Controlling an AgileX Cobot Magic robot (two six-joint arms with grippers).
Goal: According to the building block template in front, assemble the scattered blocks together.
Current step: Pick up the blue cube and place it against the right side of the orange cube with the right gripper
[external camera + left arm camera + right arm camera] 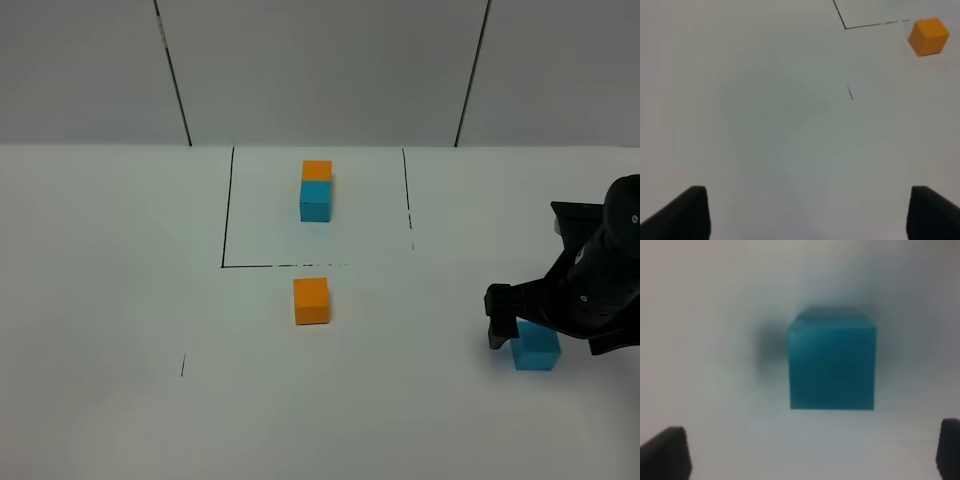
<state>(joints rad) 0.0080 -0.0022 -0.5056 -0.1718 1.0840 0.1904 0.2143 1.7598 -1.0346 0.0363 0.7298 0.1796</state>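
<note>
Blue block (537,350) sits on the tabletop (100,300) far right, right tool (807,452) spread wide just over it, gripping nothing. Orange block (311,301) sits near the middle, just outside the outlined square (226,210). Left tool (806,212) wide open too, empty.

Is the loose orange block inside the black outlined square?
No, the loose orange block sits just outside the black outline, nearer the camera.

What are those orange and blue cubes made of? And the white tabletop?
Loose orange block and loose blue block: likely painted wood or hard plastic; even colour, crisp edges, matte faces. Tabletop: smooth, matte white, perhaps laminate or paper; can't tell.
</note>
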